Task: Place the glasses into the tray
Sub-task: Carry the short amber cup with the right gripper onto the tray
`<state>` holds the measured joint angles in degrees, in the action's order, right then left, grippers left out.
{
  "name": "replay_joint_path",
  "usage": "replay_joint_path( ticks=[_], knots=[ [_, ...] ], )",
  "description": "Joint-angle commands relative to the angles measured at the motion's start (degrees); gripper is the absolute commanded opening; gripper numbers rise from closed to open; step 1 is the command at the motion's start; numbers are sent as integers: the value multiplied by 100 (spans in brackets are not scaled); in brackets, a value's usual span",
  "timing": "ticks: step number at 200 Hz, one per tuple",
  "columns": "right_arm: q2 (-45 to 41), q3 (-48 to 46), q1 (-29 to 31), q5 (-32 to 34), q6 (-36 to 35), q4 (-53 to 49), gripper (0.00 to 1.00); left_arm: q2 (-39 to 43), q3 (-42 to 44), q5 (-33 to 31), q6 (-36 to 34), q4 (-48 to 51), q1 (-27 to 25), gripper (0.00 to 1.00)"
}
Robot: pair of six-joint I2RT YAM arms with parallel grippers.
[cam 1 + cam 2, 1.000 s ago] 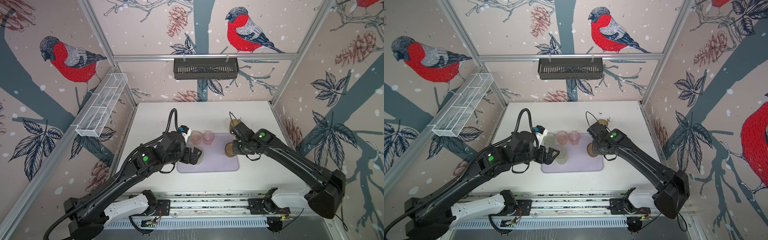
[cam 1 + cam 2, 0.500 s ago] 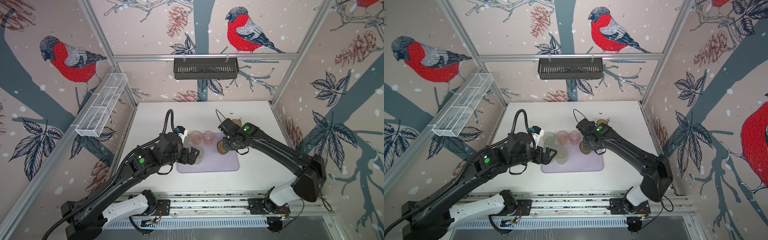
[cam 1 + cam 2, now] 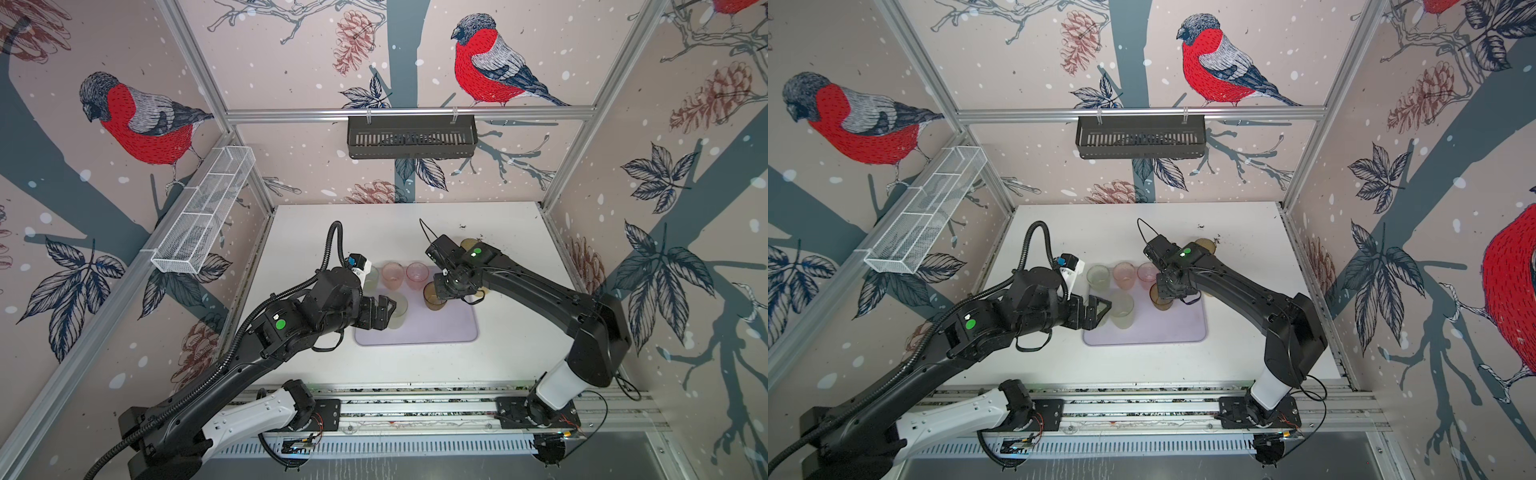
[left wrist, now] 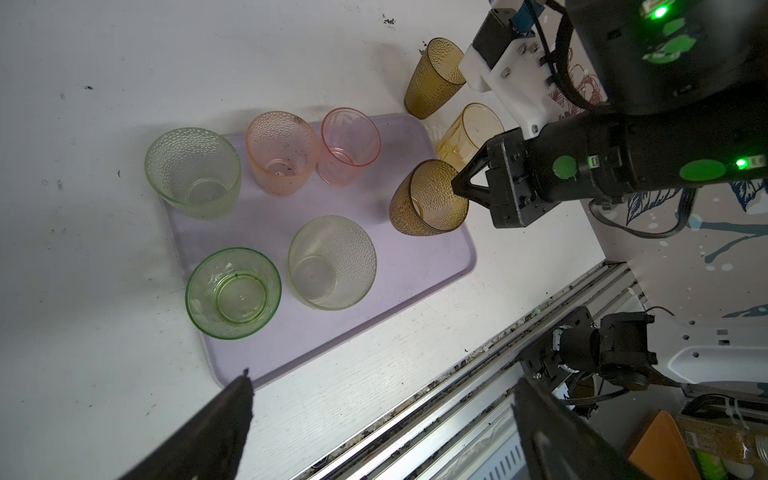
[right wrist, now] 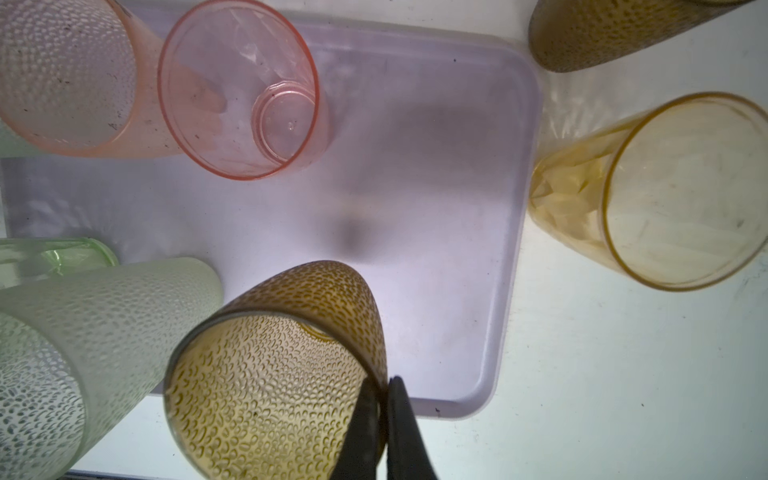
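The right gripper [image 5: 384, 380] is pressed together on the rim of a dark amber tumbler [image 5: 274, 374] and holds it tilted over the lavender tray [image 5: 415, 208]. Ahead of the gripper, bare tray floor runs to the low, rounded rim. A frosted green tumbler [image 5: 83, 332] crowds one side. The held tumbler is translucent, dimpled and tapered. Past the rim, a smooth yellow-amber tumbler [image 5: 665, 195] stands on the white table [image 5: 623, 374]. The left gripper [image 3: 1098, 309] hangs spread wide.
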<state>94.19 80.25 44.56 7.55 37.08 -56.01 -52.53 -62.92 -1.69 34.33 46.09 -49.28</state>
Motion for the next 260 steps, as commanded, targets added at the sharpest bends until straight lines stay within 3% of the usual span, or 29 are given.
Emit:
replay_joint_path(
  ticks=[1, 152, 260],
  knots=[
    [47, 28, 25, -103, -130, 103, 0, 62, 23, -102, 107, 33, 6, 97],
    [273, -308, 207, -419, -96, 512, 0, 34, -25, -128, 75, 7, 20, 97],
    [469, -335, 256, -568, -125, 617, 0, 343, 370, 251, -155, -193, 16, 98]
  ],
)
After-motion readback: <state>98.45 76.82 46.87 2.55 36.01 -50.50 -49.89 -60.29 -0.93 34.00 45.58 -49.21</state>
